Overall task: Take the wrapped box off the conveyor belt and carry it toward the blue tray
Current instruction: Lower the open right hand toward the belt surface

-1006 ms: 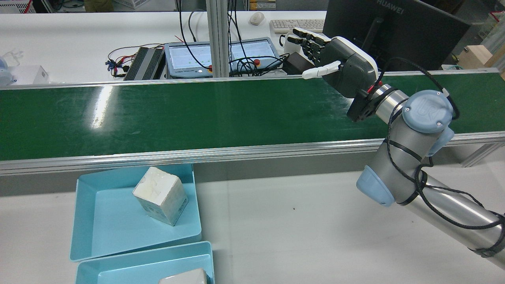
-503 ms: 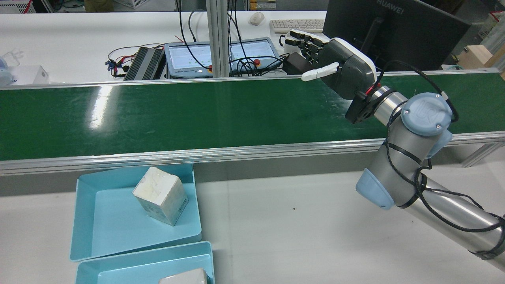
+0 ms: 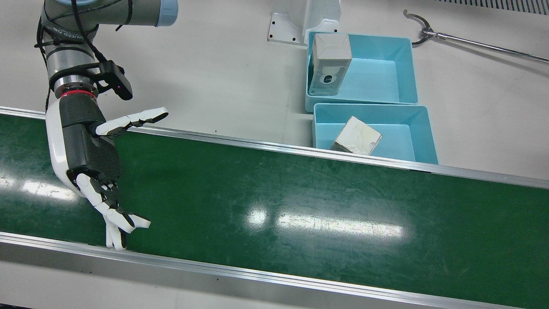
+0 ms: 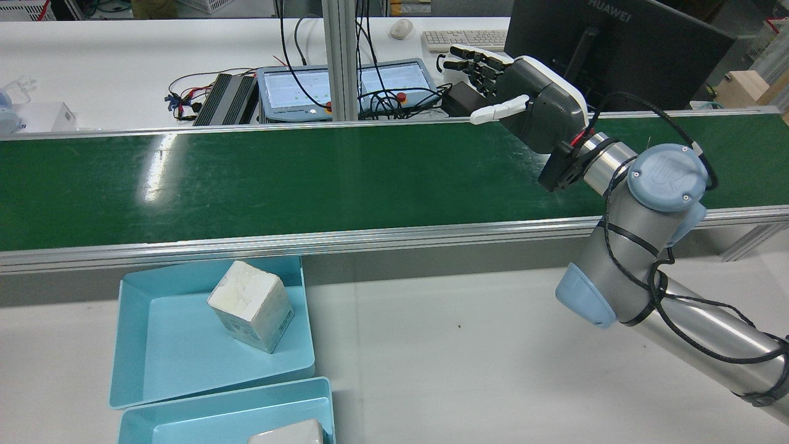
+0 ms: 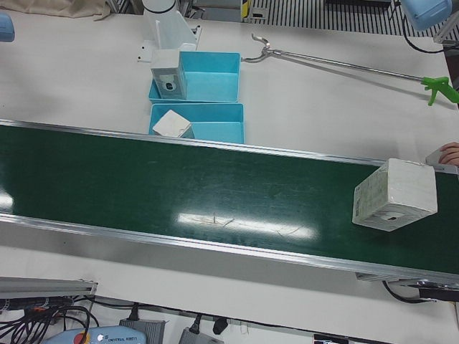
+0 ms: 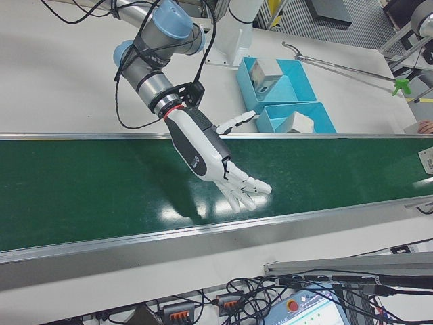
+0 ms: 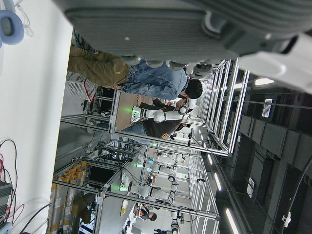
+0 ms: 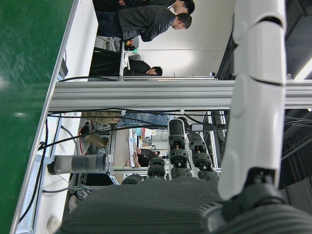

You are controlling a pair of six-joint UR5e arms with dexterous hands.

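A wrapped white box lies on the green conveyor belt at the far right of the left-front view, with nothing touching it. My right hand is open and empty, with fingers spread, above the other end of the belt; it also shows in the rear view. Two blue trays stand side by side by the belt, each holding a wrapped box. My left hand shows only in its own view, away from the belt, and holds nothing.
A long reach-grabber tool lies on the white table to the right of the trays. A person's hand rests at the belt's edge near the box. A monitor, a keyboard and cables stand beyond the belt's far rail.
My right hand has not moved, still open. The trays and their boxes have not moved.
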